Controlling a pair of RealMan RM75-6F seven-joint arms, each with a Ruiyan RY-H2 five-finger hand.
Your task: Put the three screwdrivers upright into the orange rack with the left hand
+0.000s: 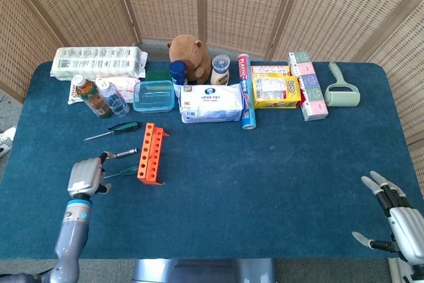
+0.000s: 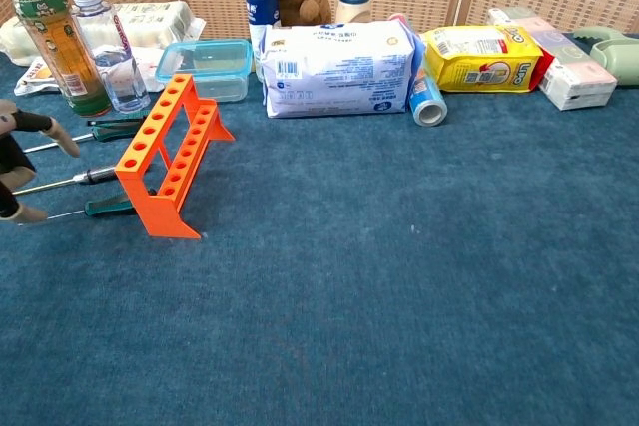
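Left hand (image 1: pixel 86 177) over bench (image 1: pixel 265 164), fingers half closed, holding nothing, at 9 o'clock of orange rack (image 1: pixel 150 153). Three screwdrivers (image 1: pixel 116 128) lie flat beside rack at its 9 o'clock, nearest hand's fingertips. Right hand (image 1: pixel 401 223) spread, empty, at 4 o'clock bench corner.

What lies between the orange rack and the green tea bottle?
One green-handled screwdriver lies flat on the cloth between the orange rack and the tea bottle; the head view shows it best.
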